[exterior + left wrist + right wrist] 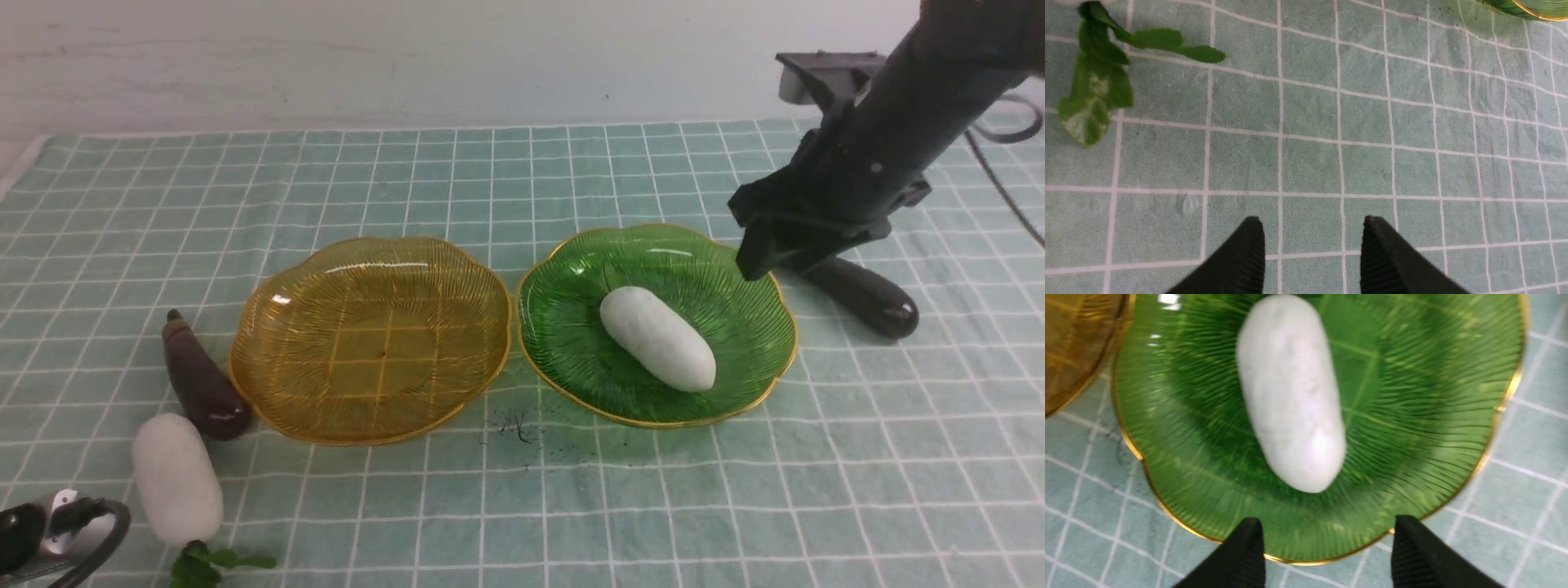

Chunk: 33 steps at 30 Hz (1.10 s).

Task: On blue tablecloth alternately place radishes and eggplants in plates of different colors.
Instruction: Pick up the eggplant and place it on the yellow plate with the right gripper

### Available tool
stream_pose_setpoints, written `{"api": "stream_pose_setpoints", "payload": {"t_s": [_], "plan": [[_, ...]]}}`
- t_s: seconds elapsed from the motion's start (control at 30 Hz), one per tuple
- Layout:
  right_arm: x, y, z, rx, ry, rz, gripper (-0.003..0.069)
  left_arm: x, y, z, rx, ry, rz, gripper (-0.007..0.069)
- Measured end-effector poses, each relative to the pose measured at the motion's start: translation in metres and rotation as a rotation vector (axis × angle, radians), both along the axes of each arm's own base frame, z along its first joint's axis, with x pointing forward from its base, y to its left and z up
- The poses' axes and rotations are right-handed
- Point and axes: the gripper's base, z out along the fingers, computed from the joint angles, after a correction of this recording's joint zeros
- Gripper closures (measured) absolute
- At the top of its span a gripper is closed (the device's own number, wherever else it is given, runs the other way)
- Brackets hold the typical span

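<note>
Radish one (657,337) lies slantwise in the middle of the green plate (571,327), right of centre in the front view. The other radish (177,478) is on the cloth (522,163) at the lower left, just beside an eggplant (204,384). The amber plate (371,339) holds nothing.

The right claw (759,257) hangs over the green plate's right rim, released, with nothing between its fingers. The left claw (1310,222) is also released, over bare cloth.

The main risk, I think, is the second eggplant (869,296), because it lies very near this rim. If the right claw goes down for it without moving away first, a finger can hit the rim, push or tip the plate, and make the radish roll. The eggplant is slim and glossy, so a grip near its end can slip. At the lower left, a reach for one vegetable can push its neighbour. There is also a risk of a wrong plate, since the amber one has no vegetable yet.

The right claw covers the stem end of the second eggplant. The front view shows only a bit of the left arm in its lower left corner. The left wrist view shows only the leaves (1098,81) of the near radish. I see no leaves on the radish in the plate. The right wrist view is blurred. Some dark specks (514,429) lie on the cloth below the plates, and I cannot tell what they are.
</note>
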Motion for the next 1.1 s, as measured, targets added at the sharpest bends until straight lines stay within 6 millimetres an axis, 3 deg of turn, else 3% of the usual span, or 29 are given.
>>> {"api": "stream_pose_setpoints", "payload": {"t_s": [0.07, 0.1, 0.13, 0.23, 0.4, 0.57, 0.67, 1.0, 1.1], "plan": [[-0.009, -0.006, 0.014, -0.030, -0.029, -0.031, 0.0451, 0.000, 0.000, 0.000, 0.000, 0.000, 0.000, 0.0324], [-0.011, -0.007, 0.014, -0.033, -0.029, -0.032, 0.0460, 0.000, 0.000, 0.000, 0.000, 0.000, 0.000, 0.0324], [-0.021, -0.011, 0.023, -0.048, -0.049, -0.041, 0.0541, 0.000, 0.000, 0.000, 0.000, -0.001, 0.000, 0.0324], [-0.044, -0.019, 0.038, -0.076, -0.078, -0.044, 0.0637, 0.000, 0.000, 0.000, 0.000, -0.001, 0.000, 0.0324], [-0.084, -0.033, 0.044, -0.137, -0.085, -0.045, 0.0671, 0.000, 0.000, 0.000, 0.000, -0.001, 0.000, 0.0324], [-0.104, -0.041, 0.020, -0.195, -0.010, -0.039, 0.0673, 0.000, 0.000, 0.000, 0.000, -0.001, 0.000, 0.0324], [-0.102, -0.042, 0.008, -0.219, -0.002, -0.035, 0.0673, 0.000, 0.000, 0.000, 0.000, -0.002, 0.001, 0.0324], [-0.049, -0.065, -0.033, -0.214, 0.047, -0.164, 0.0673, 0.000, 0.000, 0.000, 0.000, -0.002, 0.001, 0.0324], [-0.042, -0.070, -0.038, -0.212, 0.043, -0.183, 0.0673, 0.000, 0.000, 0.000, 0.000, -0.002, 0.001, 0.0324]]}}
